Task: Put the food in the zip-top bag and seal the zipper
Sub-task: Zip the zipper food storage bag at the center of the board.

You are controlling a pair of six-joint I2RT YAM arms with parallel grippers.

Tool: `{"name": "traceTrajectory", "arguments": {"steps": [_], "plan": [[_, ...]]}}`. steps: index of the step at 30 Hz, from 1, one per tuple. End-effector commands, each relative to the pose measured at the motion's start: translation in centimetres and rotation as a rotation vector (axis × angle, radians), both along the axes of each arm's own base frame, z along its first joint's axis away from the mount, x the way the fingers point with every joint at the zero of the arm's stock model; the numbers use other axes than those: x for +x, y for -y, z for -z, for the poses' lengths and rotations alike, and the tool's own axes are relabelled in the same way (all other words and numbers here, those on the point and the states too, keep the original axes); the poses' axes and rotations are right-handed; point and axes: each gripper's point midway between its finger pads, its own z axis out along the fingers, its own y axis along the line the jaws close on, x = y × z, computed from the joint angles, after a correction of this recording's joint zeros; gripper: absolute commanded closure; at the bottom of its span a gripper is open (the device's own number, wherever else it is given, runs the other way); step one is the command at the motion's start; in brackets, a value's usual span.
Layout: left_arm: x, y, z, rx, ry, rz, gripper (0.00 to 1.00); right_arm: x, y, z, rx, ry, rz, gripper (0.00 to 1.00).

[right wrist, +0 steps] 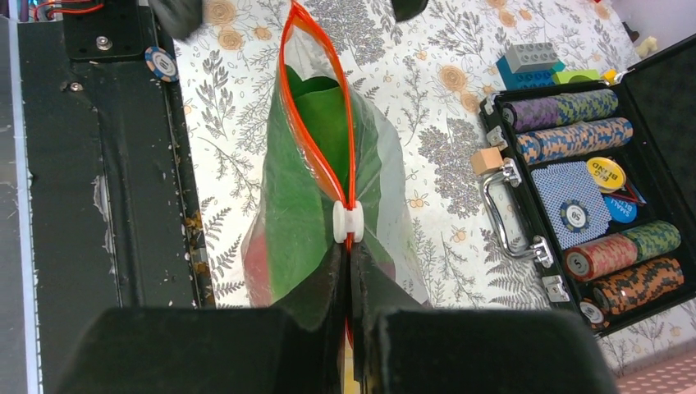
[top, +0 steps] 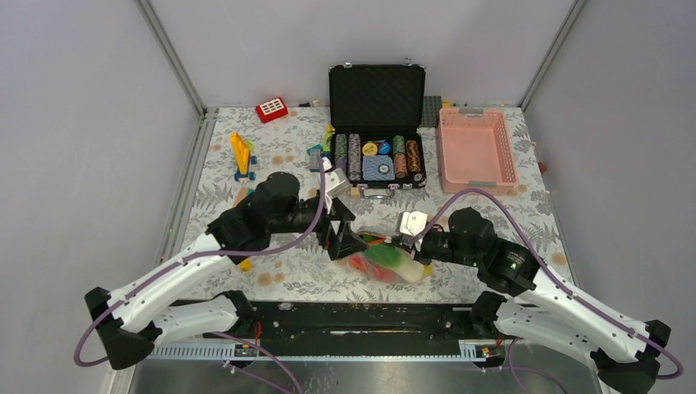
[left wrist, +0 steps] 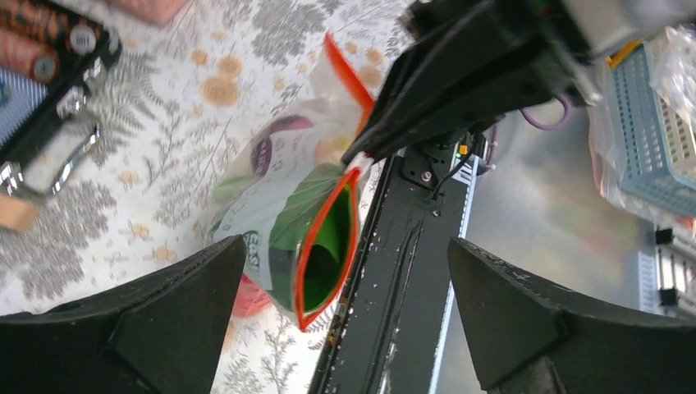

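- Right tool (right wrist: pixel 349 264): fingers pressed together, pinching one end of the zip-top bag (right wrist: pixel 386 172) at its mouth.
- Zipper (right wrist: pixel 351 131): the orange-red strip enters between the right tool's fingers. A white slider (right wrist: pixel 347 222) sits on the strip just ahead of the fingertips.
- From the slider to the far end, the zipper's two sides stand apart, so the mouth is open along that length.
- Left tool (left wrist: pixel 345 246): fingers spread wide, gripping nothing. Its wrist view looks straight at the open mouth of the bag. The bag lies ahead of the fingers, apart from both.
- Food: a green piece (right wrist: pixel 322 115) fills the bag just behind the open mouth, and a red piece (right wrist: pixel 256 264) shows through the clear wall lower down. In the left wrist view a purple piece (left wrist: pixel 264 152) also shows through the plastic.
- Bag position: between the two tools, at the near edge of the surface (top: pixel 509 222), just beside the black base rail (top: pixel 361 316). Whether its underside rests on the surface cannot be told.
- One loose chip (right wrist: pixel 161 63) lies at the edge of the surface beside the rail.
- Further back, well apart from the bag, an open black case (top: pixel 377 98) holds stacked poker chips.
- A pink basket (top: pixel 476 148) stands just right of the case.
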Motion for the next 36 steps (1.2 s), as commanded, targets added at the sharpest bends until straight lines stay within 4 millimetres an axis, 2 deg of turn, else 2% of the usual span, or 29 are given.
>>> {"name": "traceTrajectory", "arguments": {"steps": [1,5,7,11,14,16,18,22,31,36], "plan": [[-1.7,0.6,-4.5,-0.115,0.241,0.198,0.04,-0.2,-1.1,-3.9,0.107,0.029,-0.026,1.0],[-2.5,1.4,-3.9,-0.091,0.361,0.327,0.05,-0.6,-1.5,-4.3,0.127,-0.014,-0.038,1.0],[-2.3,2.1,-3.7,-0.071,0.406,0.35,0.07,-0.6,-1.7,-4.6,0.14,-0.04,-0.03,1.0],[-2.3,3.7,-2.9,-0.027,0.416,0.392,0.15,-0.8,-1.9,-5.1,0.161,-0.083,-0.014,1.0],[-2.0,4.6,-2.4,0.001,0.405,0.397,0.27,-0.9,-2.1,-5.1,0.174,-0.108,-0.015,1.0],[-2.3,4.9,-2.0,0.004,0.4,0.42,0.35,-1.0,-2.3,-5.0,0.174,-0.113,-0.022,1.0],[-2.6,5.0,-1.8,0.002,0.401,0.439,0.38,-1.1,-2.4,-5.1,0.177,-0.112,-0.033,1.0],[-2.2,5.4,-1.3,0.008,0.398,0.426,0.5,-1.3,-2.5,-5.5,0.195,-0.099,-0.051,1.0],[-2.0,6.4,0.1,0.037,0.361,0.439,0.59,-1.4,-2.7,-5.8,0.205,-0.092,-0.061,1.0],[-2.3,6.4,-0.1,0.023,0.359,0.448,0.84,-1.5,-2.7,-5.4,0.196,-0.092,-0.07,1.0]]}}
